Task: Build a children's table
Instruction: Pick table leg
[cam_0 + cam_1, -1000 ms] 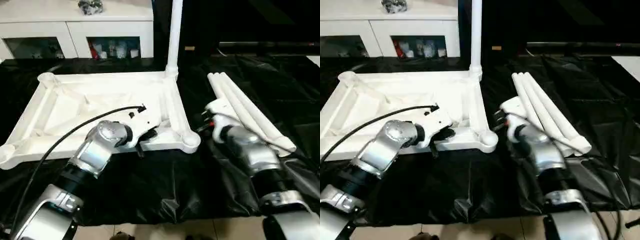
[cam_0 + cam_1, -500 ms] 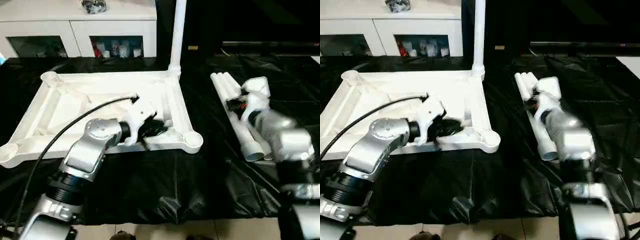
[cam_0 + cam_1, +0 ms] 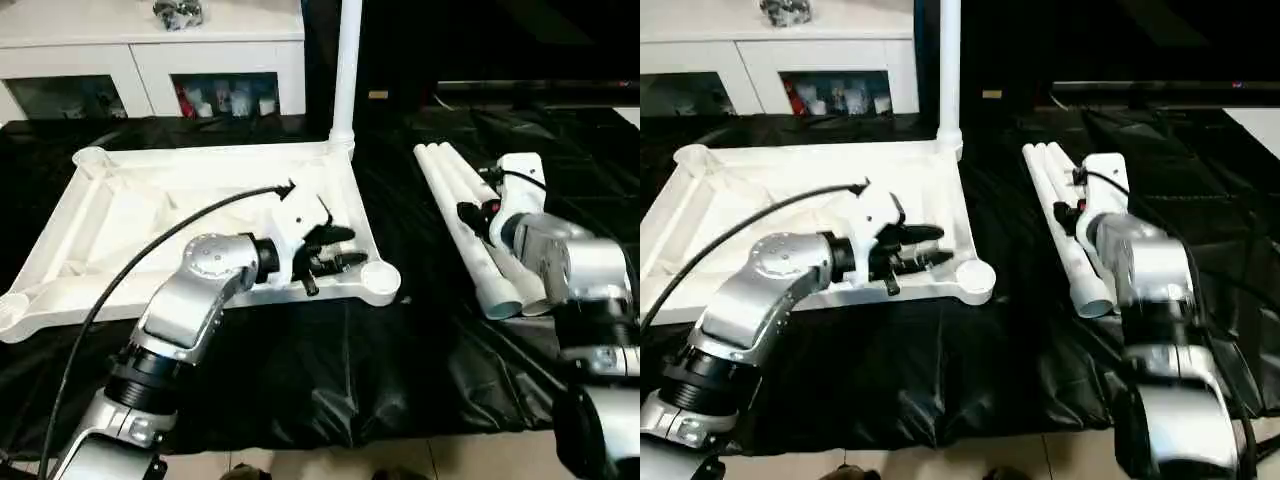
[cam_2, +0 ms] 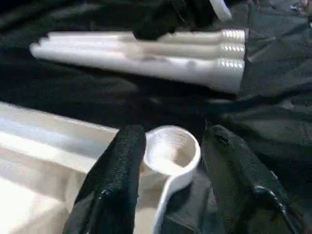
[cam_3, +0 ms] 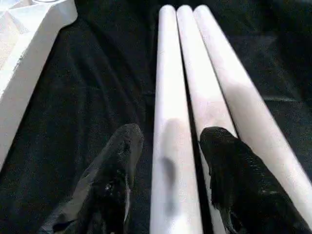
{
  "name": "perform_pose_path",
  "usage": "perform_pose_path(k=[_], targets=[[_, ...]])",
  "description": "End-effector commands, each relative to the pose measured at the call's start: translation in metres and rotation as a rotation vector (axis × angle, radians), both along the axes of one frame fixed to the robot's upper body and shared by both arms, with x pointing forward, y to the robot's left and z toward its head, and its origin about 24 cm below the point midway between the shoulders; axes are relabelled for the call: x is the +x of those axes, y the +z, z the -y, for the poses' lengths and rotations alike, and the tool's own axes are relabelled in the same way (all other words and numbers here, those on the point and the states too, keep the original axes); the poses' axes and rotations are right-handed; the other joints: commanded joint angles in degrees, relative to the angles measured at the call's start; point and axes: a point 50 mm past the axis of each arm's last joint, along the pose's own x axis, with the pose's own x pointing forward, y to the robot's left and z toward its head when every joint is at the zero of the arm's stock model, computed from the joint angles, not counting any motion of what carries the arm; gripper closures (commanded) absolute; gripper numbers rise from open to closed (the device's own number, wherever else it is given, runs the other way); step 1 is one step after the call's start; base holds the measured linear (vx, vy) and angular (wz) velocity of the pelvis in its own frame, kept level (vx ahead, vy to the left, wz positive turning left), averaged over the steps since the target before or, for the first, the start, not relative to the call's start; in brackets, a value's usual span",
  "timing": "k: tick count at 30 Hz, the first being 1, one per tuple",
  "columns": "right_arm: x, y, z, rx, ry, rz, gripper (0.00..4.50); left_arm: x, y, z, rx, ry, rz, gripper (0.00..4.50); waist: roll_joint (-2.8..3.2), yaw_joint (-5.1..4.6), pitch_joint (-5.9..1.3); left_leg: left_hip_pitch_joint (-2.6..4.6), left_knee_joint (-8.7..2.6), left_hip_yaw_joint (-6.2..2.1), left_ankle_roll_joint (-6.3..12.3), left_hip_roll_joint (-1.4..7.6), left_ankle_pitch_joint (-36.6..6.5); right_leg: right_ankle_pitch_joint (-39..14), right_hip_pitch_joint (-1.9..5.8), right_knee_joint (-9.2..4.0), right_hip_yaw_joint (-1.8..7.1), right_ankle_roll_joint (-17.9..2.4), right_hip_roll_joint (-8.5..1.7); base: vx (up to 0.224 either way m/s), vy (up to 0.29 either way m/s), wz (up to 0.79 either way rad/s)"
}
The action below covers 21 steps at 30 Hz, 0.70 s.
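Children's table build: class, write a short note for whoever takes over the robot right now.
Left gripper: open, fingers either side of the near right corner socket of the upside-down table top.
Right gripper: open, straddling one of three loose legs lying side by side on the black cloth.
Done: one leg stands in the far right socket.
Left: pick up and fit three legs.
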Motion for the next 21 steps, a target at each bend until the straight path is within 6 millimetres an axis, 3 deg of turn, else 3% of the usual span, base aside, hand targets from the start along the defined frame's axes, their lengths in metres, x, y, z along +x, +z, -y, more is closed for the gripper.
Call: perform_pose_path(k=[1, 6, 21], targets=[[0.000, -0.003, 0.005, -0.004, -0.019, -0.056, 1.84, -0.004, 0.011, 0.003, -0.005, -0.058, 0.017, 1.91, -0.39, 0.17, -4.56, 1.10, -3.56, -0.61, -0.81, 0.99, -14.36, -16.17, 3.00, -3.79, 1.58, -11.25, -1.48, 0.000, 0.000, 0.00], [-0.001, -0.015, 0.006, -0.048, -0.022, -0.160, 1.46, -0.008, 0.007, 0.005, 0.046, -0.094, 0.040, 1.45, -0.61, 0.16, -4.59, 1.01, -3.45, -0.57, -0.73, 1.06, -13.33, -15.40, 3.06, -3.64, 1.59, -11.43, -1.44, 0.000, 0.000, 0.00], [-0.003, -0.027, -0.003, 0.030, 0.039, -0.281, 1.46, -0.012, 0.006, 0.006, 0.075, -0.122, 0.042, 1.45, -0.88, 0.23, -4.45, 0.97, -3.38, -0.49, -0.77, 1.10, -13.28, -17.58, 3.06, -3.72, 1.63, -10.47, -1.46, 0.000, 0.000, 0.00]])
